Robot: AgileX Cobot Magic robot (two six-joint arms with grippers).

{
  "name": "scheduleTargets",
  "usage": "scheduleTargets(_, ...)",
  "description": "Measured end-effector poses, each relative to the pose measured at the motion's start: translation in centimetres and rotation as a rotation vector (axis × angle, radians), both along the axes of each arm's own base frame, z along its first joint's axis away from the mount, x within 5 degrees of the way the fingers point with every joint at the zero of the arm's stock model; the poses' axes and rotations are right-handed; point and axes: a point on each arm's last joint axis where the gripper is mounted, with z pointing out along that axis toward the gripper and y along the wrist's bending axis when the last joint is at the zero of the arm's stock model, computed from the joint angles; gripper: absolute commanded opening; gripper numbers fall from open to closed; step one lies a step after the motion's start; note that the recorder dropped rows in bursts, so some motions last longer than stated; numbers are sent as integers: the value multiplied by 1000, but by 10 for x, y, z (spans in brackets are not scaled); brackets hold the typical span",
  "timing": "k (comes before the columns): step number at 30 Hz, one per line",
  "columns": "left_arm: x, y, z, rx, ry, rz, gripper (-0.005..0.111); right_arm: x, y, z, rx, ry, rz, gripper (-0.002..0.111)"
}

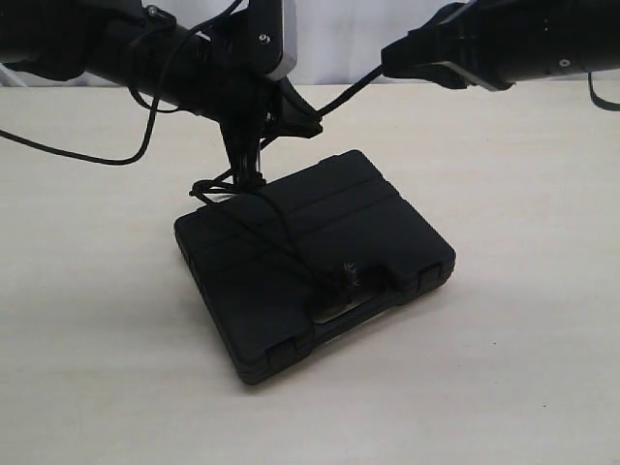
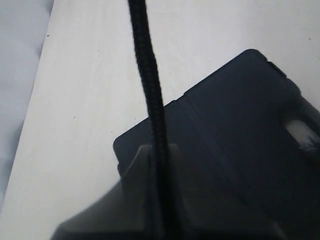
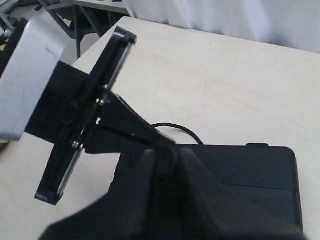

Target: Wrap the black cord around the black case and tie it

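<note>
Bench [image 1: 523,320]: pale wood, carries the case; white curtain [image 1: 349,29] behind.
Case [image 1: 320,232]: black, flat on bench mid-scene, lid up, grooves lengthwise, handle slot on near-right edge.
L gripper [image 1: 312,121]: hangs over case's back edge. Clenched on the cord, which the wrist view shows pinched betw. the two fingers [image 2: 142,167].
R gripper [image 1: 392,60]: in the air, higher than L gripper & to its right, well apart from case. Fingers [image 3: 135,185] close together; ext. view shows cord running straight into them, so grasping the cord.
Cord [image 1: 354,87]: thin black braid. One stretch spans the gap betw. the grippers, off the bench. Another lies diag. across the lid from back-left corner to handle slot. Small loop near back-left corner; how it wraps there, can't tell.
</note>
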Motion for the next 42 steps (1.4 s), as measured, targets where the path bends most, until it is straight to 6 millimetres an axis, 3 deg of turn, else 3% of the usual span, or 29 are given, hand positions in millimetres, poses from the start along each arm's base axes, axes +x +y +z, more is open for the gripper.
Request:
scheduleTargets(3,6,3,2,-21,-7,92,0,0,-4,-4,-39,61,-43,69)
scheduleTargets(5,11,6,5,-35,-32,163,0,-1,-10,-11,-91,130,-101,77)
scheduleTargets(11,16,20,36,-95,-163,380,0,-13,-36,-39,-326,434,-322,73)
scheduleTargets(14,18,26,47,-106,-215,460,0,-21,-35,-63,-316,563,-349,73)
scheduleTargets(22,22,34,50,-110,-249,558,0,-51,-1,-145,-200,610,-447,73)
scheduleTargets(27,24,39,54,-134,-260,629,0,-45,25,-179,-135,604,-499,73)
scheduleTargets(30,21,40,61,-149,-273,633,0,-38,28,-195,-115,608,-552,73)
scheduleTargets(32,17,41,70,-161,-291,633,0,-34,28,-207,-117,610,-583,67)
scheduleTargets(34,15,42,73,-166,-298,633,0,-32,28,-212,-116,610,-597,54)
scheduleTargets(36,15,42,74,-166,-300,635,0,-31,28,-211,-93,606,-619,28)
scheduleTargets(39,17,47,75,-156,-326,684,0,-28,28,-210,-63,582,-646,4)
scheduleTargets(42,20,55,77,-150,-364,782,0,-25,27,-209,-67,553,-639,4)
